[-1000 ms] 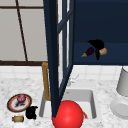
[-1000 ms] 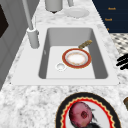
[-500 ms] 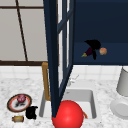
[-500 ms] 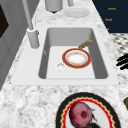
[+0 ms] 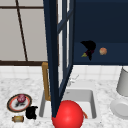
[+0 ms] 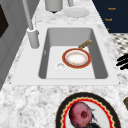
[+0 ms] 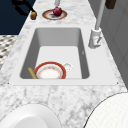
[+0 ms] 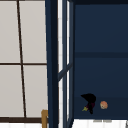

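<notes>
The hand in the cabinet has moved left: the right robot hand (image 5: 89, 48) grips a dark item (image 5: 86, 53).

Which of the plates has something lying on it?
The dark-rimmed plate on the counter left of the sink, beside the left hand: a dark red fruit sits on it. The sink's red-rimmed plate and the white plate are bare.

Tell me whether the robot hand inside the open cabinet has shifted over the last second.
Yes. In the front view the right robot hand has shifted left, away from the small orange ball on the cabinet shelf, the gap between them wider.
</notes>
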